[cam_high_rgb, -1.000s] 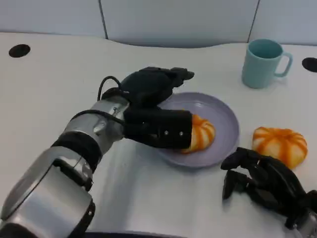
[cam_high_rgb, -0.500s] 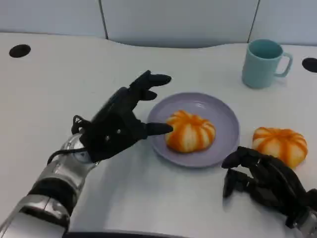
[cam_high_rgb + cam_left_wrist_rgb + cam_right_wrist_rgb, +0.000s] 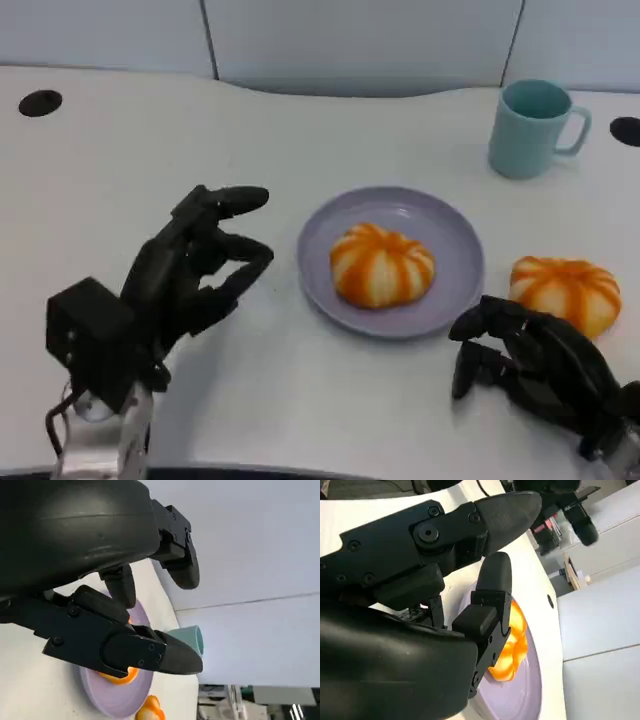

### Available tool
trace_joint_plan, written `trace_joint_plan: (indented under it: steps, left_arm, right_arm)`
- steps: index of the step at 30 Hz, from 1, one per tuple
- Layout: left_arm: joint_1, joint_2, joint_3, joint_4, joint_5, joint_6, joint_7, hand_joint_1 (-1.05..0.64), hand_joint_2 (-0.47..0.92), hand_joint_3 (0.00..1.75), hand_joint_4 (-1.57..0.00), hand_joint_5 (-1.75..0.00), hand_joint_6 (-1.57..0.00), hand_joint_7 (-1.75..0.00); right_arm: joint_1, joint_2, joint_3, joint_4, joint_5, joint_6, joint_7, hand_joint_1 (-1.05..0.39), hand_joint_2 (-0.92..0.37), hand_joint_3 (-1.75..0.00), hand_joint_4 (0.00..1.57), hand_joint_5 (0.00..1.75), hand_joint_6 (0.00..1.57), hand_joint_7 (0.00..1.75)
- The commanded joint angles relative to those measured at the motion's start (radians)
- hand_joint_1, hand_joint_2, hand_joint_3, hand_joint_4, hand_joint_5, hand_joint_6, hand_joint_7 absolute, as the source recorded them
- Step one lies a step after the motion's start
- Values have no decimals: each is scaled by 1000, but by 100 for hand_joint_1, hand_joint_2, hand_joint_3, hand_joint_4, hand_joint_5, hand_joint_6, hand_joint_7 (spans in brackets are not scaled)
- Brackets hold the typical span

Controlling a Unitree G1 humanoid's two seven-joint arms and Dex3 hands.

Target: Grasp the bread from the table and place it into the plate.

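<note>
Head view: a white table (image 3: 300, 400) is seen, the largest thing in the picture, and all the other things are placed on it. The lilac plate (image 3: 455, 250) is found near the middle of the table. One orange-and-white striped bread (image 3: 382, 264) is lying inside the plate, a little toward its near side. A second bread (image 3: 566, 291) of the same kind is lying on the table, just beside the plate on the robot's right side.

The left hand (image 3: 185, 275) is held above the table to the left of the plate, apart from it. Nothing is held in it; its fingers (image 3: 238, 201) are spread, some loosely curled, and they are pointed toward the plate. The right hand (image 3: 530, 365) is resting low at the near right edge, close to the second bread but not touching it. Its fingers are bent downward, and nothing is grasped by them.

A teal mug (image 3: 533, 127) is standing upright at the far right of the table, its handle turned to the right. Two small dark round holes (image 3: 40, 102) are seen in the table top, at the far left and far right.
</note>
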Motion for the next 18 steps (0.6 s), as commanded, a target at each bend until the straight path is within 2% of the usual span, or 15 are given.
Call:
trace_joint_plan:
  steps: [1, 7, 11, 18]
  left_arm:
    - [99, 11, 25, -137, -58, 91, -35, -73, 92, 25, -28, -166, -23, -131]
    - [214, -15, 41, -299, -149, 210, -67, -75, 92, 17, -30, -170, -28, -142]
    - [274, -45, 58, -355, -194, 215, -82, -72, 92, 14, -36, -174, -26, -164]
    - [358, -71, 71, -389, -206, 210, -98, -66, 92, 11, -46, -175, -30, -174]
  right_arm:
    - [39, -18, -1, 16, -17, 33, -13, -51, -92, -10, 61, 163, 75, 102]
    - [44, -17, 0, 9, -20, 31, -12, -51, -92, -8, 61, 159, 76, 101]
    - [57, -18, 7, -11, -29, 34, -25, -50, -92, -11, 60, 159, 74, 101]
    - [68, -23, 6, -13, -32, 21, -16, -52, -92, -11, 58, 161, 74, 102]
